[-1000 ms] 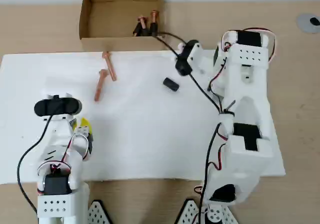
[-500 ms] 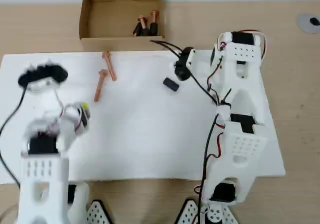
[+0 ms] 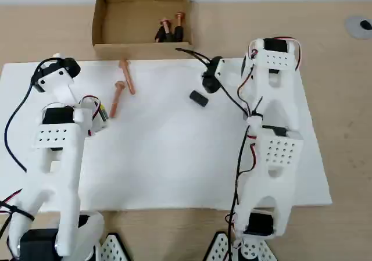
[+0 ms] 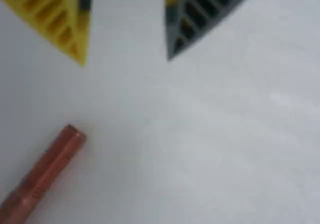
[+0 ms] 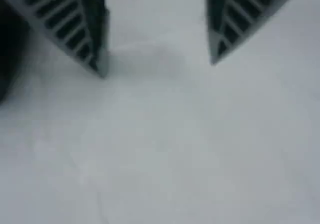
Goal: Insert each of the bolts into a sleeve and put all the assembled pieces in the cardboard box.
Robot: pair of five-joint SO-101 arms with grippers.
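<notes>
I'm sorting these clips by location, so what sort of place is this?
Probably a robotics workbench: left arm and right arm at a wooden table, with a white sheet, loose bolts and a cardboard box.

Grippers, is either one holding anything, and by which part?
Nothing is held. The left gripper and the right gripper are both open and empty above the white sheet.

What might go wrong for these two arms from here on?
Two loose bolts lie close together on the white sheet. The open left gripper hovers beside the nearer bolt and might knock it into the farther bolt, or set it rolling. Also, I see one loose black sleeve for two bolts, so one may go unpaired. The open right gripper is near that small sleeve and might push it away instead of catching it.
</notes>
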